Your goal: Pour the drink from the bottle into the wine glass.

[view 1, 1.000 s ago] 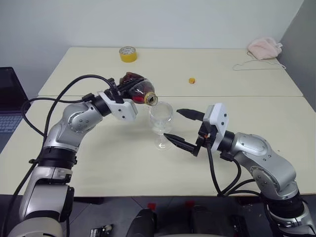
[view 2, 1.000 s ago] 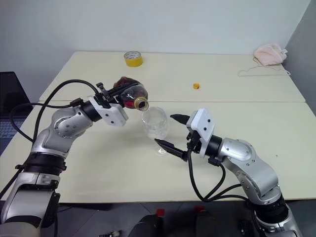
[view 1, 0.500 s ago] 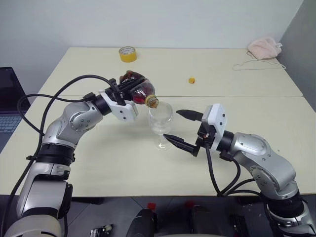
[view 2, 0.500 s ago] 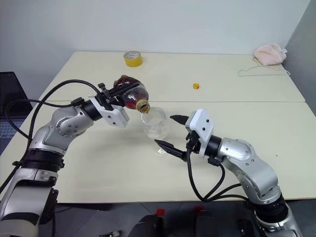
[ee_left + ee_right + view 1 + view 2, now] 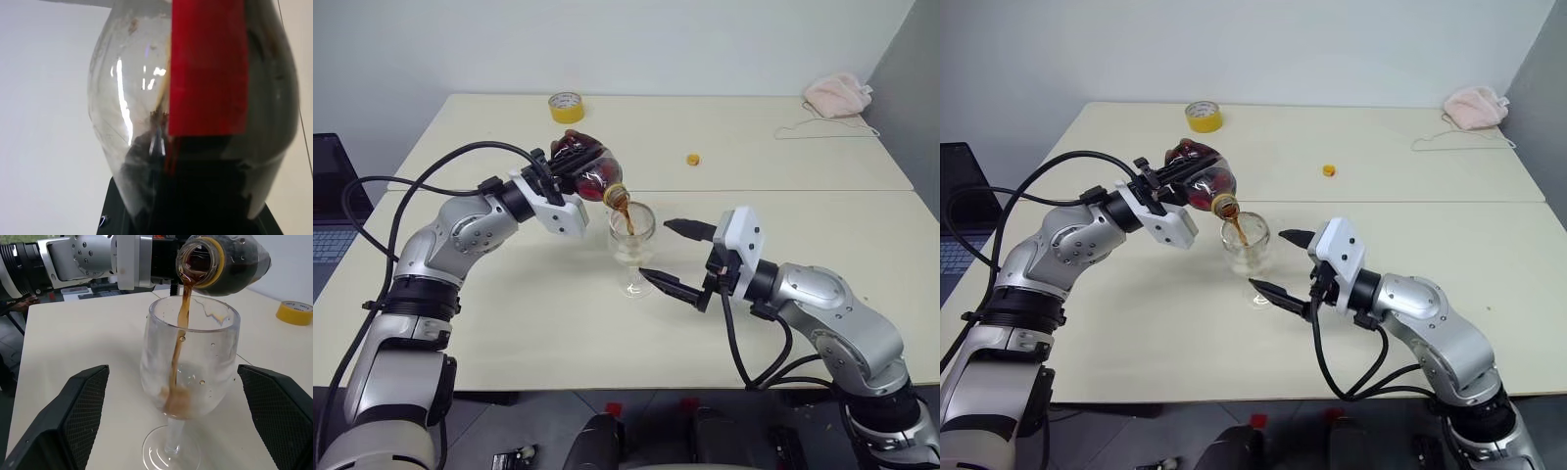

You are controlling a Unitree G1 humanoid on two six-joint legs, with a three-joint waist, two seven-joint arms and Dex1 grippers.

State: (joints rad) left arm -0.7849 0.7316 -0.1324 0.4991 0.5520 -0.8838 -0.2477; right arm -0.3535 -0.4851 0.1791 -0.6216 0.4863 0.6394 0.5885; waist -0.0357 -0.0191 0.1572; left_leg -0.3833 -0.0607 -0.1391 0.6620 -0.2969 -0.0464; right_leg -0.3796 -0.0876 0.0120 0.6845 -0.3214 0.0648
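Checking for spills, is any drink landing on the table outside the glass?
No, the drink streams from the bottle straight into the wine glass.

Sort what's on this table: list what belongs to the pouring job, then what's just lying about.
Part of the job:
- bottle, tipped in the left hand
- drink, streaming down
- wine glass
- right hand, open beside the glass

Lying about:
- yellow tape roll
- small yellow cap
- pink cloth
- laptop

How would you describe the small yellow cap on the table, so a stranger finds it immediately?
Look at the far half of the cream table. The yellow cap lies alone near its middle, between the yellow tape roll and the pink cloth. It is much smaller than the roll and has no hole.
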